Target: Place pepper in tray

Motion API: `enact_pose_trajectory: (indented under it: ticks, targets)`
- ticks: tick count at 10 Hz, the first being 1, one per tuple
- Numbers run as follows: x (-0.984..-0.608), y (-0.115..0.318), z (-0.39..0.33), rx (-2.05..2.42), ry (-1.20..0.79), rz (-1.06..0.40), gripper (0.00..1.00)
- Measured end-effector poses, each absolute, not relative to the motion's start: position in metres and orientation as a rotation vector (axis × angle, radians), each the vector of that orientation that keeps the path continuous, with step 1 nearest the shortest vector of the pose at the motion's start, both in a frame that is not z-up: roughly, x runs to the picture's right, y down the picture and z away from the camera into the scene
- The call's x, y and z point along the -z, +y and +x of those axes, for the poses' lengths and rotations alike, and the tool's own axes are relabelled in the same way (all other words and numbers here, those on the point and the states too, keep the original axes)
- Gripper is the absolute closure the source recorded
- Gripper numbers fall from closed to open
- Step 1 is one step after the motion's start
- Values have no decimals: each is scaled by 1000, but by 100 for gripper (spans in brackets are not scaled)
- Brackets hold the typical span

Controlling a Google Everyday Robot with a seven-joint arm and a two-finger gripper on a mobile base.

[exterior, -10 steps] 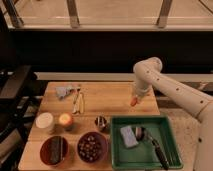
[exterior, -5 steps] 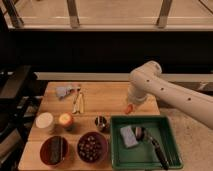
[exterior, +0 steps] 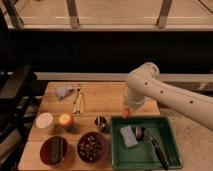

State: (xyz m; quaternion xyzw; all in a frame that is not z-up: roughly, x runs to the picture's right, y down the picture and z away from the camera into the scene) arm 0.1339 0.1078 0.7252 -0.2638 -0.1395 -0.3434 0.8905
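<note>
Clenched on the pepper (exterior: 126,113), the gripper (exterior: 127,110) hangs over the tray (exterior: 170,131) far rim; release risks spilling onto the bench (exterior: 107,97).

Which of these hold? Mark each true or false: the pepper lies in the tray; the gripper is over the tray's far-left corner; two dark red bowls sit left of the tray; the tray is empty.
1. The pepper lies in the tray: false. It sits at the gripper, above the tray's rim.
2. The gripper is over the tray's far-left corner: true.
3. Two dark red bowls sit left of the tray: true.
4. The tray is empty: false. It holds a blue sponge and a dark-handled utensil.
</note>
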Motion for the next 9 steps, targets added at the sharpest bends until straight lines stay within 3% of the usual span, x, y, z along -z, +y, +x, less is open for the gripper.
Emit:
enact_pose_trajectory:
  ticks: [4, 9]
  targets:
    - [-726, 109, 133, 727, -295, -553, 100]
    - [-714, 150, 101, 844, -350, -583, 100]
